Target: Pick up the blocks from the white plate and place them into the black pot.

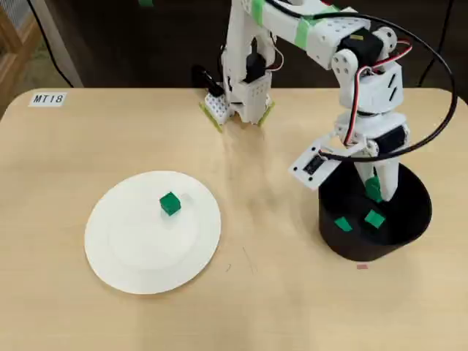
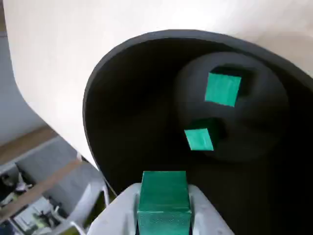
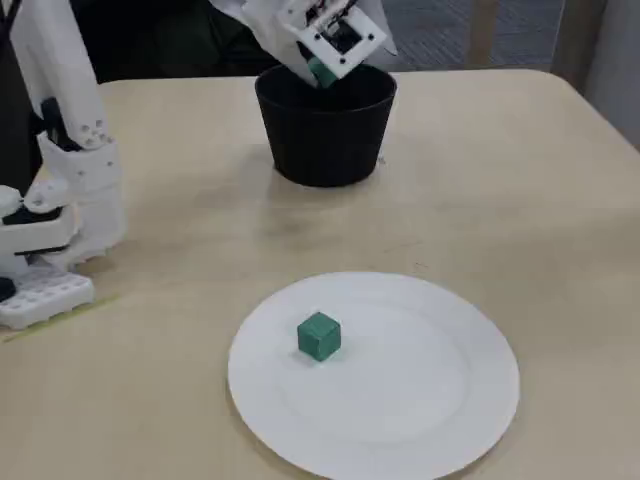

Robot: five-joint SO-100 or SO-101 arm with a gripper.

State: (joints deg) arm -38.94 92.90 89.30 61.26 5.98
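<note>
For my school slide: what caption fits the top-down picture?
Robot gripper holds a green block over the black pot; two blocks inside, one left on the white plate.

Even, soft room light falls from above on my table [image 1: 292, 307], and shadows are faint. The white plate [image 3: 430, 400] is bright, not glaring. My wrist camera is soft: the block [image 2: 164, 200] at 6 o'clock blurs, and the black pot [image 2: 127, 122] swallows detail in darkness
</note>
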